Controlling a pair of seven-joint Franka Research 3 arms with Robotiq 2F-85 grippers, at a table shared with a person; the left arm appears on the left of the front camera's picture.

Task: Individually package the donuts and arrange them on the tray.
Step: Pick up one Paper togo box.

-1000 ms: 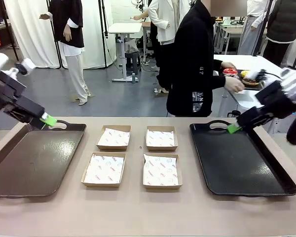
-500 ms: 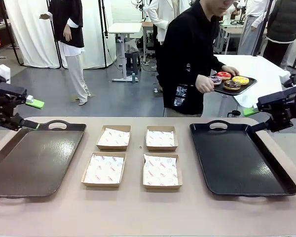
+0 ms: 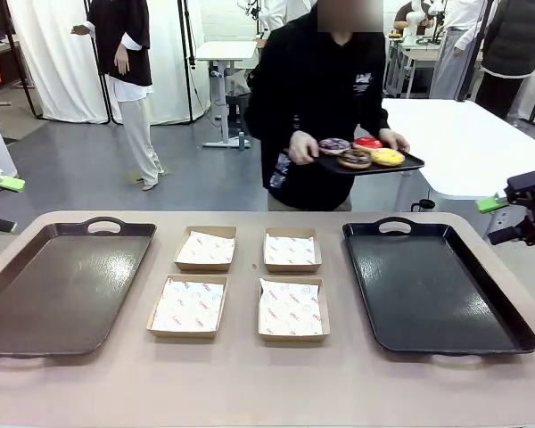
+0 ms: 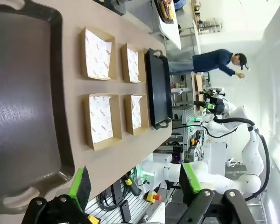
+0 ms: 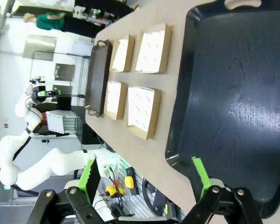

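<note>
- Donuts [image 3: 358, 158]: all four sit on a small tray [image 3: 412, 166] that a person [image 3: 321, 80] on the far side holds in both hands at about waist height, up off the table [image 3: 250, 392] and behind its far edge
- on that small tray the sprinkled one [image 3: 334, 145] and red one [image 3: 367, 143] are at the back, and the chocolate one [image 3: 352, 161] and yellow one [image 3: 388, 157] are nearer the camera, all packed close together
- boxes [image 3: 189, 306]: four open cardboard ones in a two-by-two block mid-table, each lined with printed white paper
- brown tray [image 3: 58, 285] lies flat to the left of the boxes and black tray [image 3: 432, 285] flat to the right, both near the boxes but not touching them
- left gripper [image 4: 133, 169]: jaws spread wide with nothing between the green pads. Its wrist view looks down the table over the handle end of the brown tray. From the front it's at the far left edge of the picture, off to the side of the table
- right gripper [image 5: 144, 161]: same deal, jaws wide apart and gripping nothing, with the black tray's handle end below it in its wrist view. From the front it's out past that tray's far right corner, apart from it
</note>
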